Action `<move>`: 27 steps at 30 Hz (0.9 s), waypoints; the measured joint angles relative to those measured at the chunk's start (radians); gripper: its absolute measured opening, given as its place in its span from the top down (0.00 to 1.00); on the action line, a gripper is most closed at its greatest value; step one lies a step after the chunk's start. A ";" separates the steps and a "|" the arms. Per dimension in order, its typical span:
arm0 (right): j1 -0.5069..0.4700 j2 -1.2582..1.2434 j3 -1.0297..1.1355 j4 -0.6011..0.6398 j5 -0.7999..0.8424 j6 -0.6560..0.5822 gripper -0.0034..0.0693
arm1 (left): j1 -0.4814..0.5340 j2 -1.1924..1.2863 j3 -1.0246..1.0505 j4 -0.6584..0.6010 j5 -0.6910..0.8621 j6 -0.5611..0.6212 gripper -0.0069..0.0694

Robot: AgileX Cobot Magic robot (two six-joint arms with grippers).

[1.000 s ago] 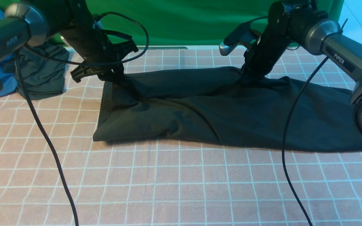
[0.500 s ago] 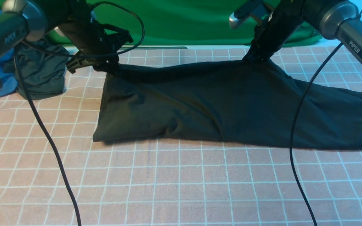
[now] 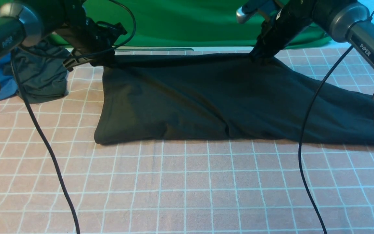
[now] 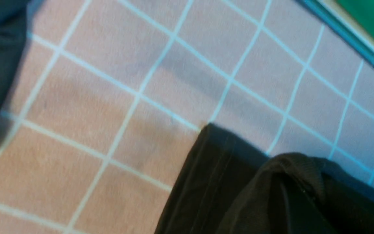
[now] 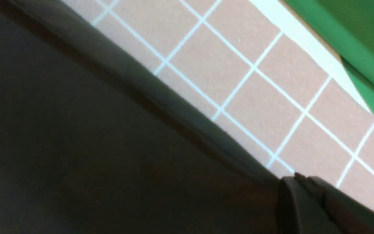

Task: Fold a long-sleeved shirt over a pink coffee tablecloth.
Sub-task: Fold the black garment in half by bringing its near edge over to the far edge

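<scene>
The dark green-black long-sleeved shirt [image 3: 206, 100] lies across the pink coffee tablecloth [image 3: 187, 188], its far edge lifted and stretched taut between both arms. My left gripper [image 3: 104, 61] is shut on the shirt's far left corner, where bunched ribbed fabric [image 4: 287, 182] wraps the jaws. My right gripper [image 3: 258, 56] is shut on the far edge further right, and the cloth [image 5: 109, 156] hangs from it in the right wrist view. The shirt's near edge and right end rest on the tablecloth. Its white print is hidden.
A smaller dark garment [image 3: 41, 78] bunched with blue cloth [image 3: 3, 81] lies at the far left. A bright green cloth [image 3: 187, 22] hangs behind the table's far edge. Black cables [image 3: 49, 146] [image 3: 304, 146] trail over the tablecloth from both arms.
Both grippers have risen and moved toward the far edge, pulling the shirt's far edge up and taut. The near edge has slid slightly away.
</scene>
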 joint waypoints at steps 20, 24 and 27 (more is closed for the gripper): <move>0.001 0.041 0.000 -0.011 -0.099 0.115 0.77 | -0.014 0.054 0.000 0.021 -0.112 0.105 0.61; 0.003 0.041 0.000 -0.018 -0.109 0.169 0.51 | -0.014 0.044 0.000 0.058 -0.097 0.097 0.40; 0.003 0.025 0.000 -0.056 -0.037 0.176 0.31 | -0.014 -0.006 0.000 0.083 -0.020 0.093 0.31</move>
